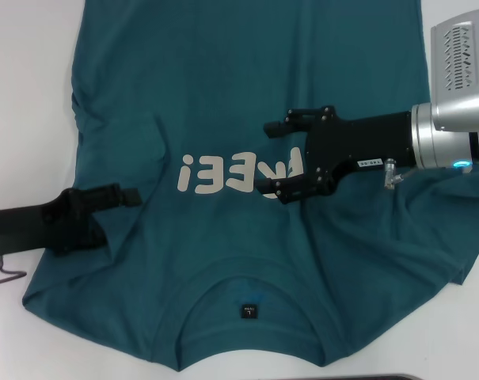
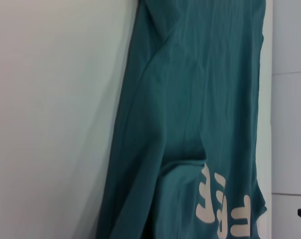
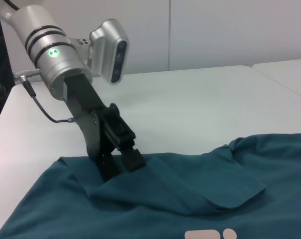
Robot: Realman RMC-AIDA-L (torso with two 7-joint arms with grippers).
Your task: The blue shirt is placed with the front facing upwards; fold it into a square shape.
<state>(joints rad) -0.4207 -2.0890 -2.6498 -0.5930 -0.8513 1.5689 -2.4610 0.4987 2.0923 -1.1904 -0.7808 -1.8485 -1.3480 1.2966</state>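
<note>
Left gripper (image 1: 132,195) sits low on the shirt's left sleeve area, fingers open at a fold of fabric, not pinched on the cloth (clearest in the right wrist view (image 3: 124,162)). Right gripper (image 1: 275,156) hovers over the chest print, jaws spread wide, holding nothing.

The blue shirt (image 1: 247,95) lies flat, front up, on the white table (image 1: 25,95), collar (image 1: 251,348) nearest the robot, long axis running straight away from it. The left sleeve is already partly turned inward. The next fold likely carries the left edge toward the shirt's midline, so left arm is the nearer one.

Hem cut off at far edge of the head view. Right sleeve mostly visible below the right arm. Left wrist view shows no fingers.
</note>
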